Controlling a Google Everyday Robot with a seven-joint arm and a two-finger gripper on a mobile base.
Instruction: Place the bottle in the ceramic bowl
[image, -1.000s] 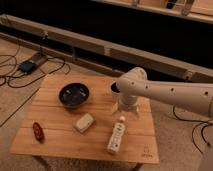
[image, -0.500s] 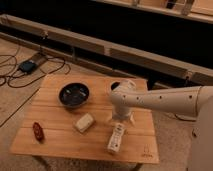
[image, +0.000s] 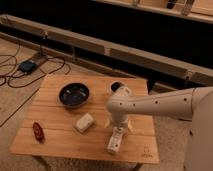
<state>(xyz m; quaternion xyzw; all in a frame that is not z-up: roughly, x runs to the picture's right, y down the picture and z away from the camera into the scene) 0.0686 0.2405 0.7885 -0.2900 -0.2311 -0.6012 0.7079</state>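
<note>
The white bottle (image: 115, 139) lies on the wooden table (image: 60, 140) near its front right, cap end toward the back. The dark glossy ceramic bowl (image: 74, 94) sits at the table's middle left, empty. My gripper (image: 119, 125) hangs from the white arm (image: 160, 105) and is right over the bottle's far end, with a finger on each side of it. The arm reaches in from the right and hides part of the bottle's upper end.
A beige rectangular block (image: 84, 122) lies between the bowl and the bottle. A small red object (image: 38, 131) lies at the front left. A small white cup (image: 116, 87) stands behind the arm. Cables and a dark box (image: 27, 65) lie on the floor at left.
The arm has moved forward and down, from beside the cup to just over the bottle's far end. The bottle, bowl and block have not moved.
</note>
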